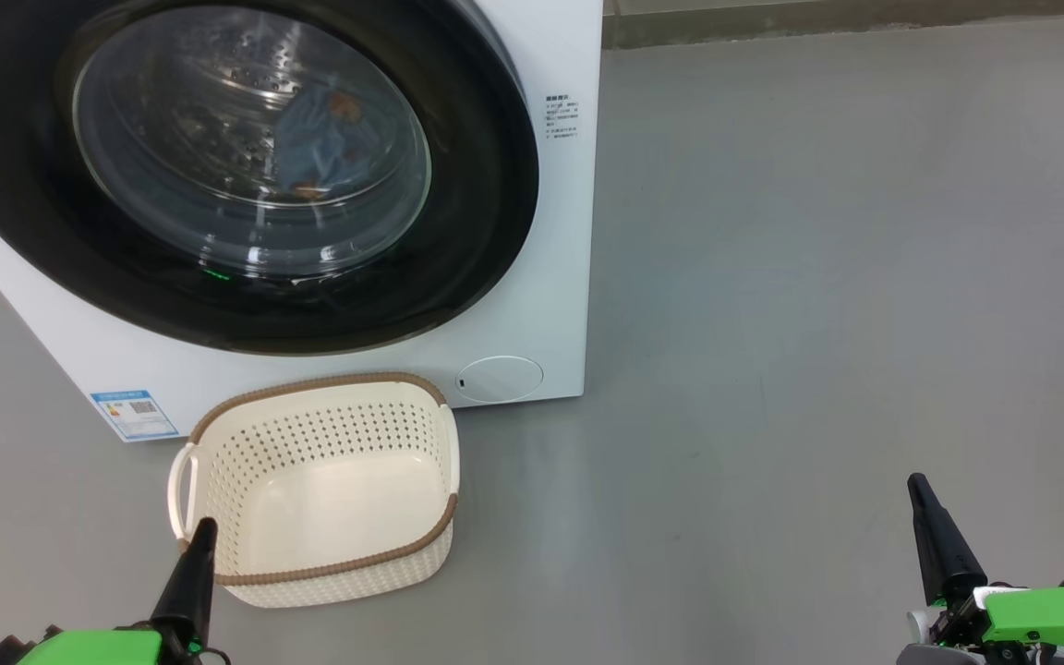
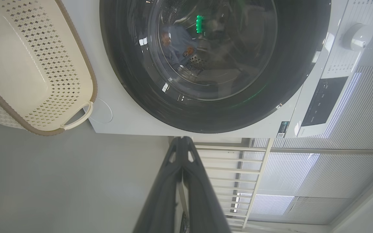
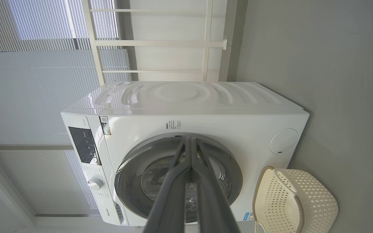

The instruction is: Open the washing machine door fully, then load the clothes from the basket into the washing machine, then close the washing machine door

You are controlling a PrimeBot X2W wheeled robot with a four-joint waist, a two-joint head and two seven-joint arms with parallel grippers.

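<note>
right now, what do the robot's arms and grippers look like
The left gripper and right gripper match: two long, tapering, dark jaws with slots near the tips, on bright green wrist housings. The right one also shows white and grey parts.

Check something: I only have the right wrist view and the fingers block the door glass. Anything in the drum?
Observer: Yes, head view shows the clothes, blue with bears, behind the closed washing machine door.
Operator: Basket empty?
Observer: Head view looks down into the basket: bare bottom, nothing inside.
Operator: Left fingers?
Observer: Left fingers pressed together, holding nothing, in left wrist view.
</note>
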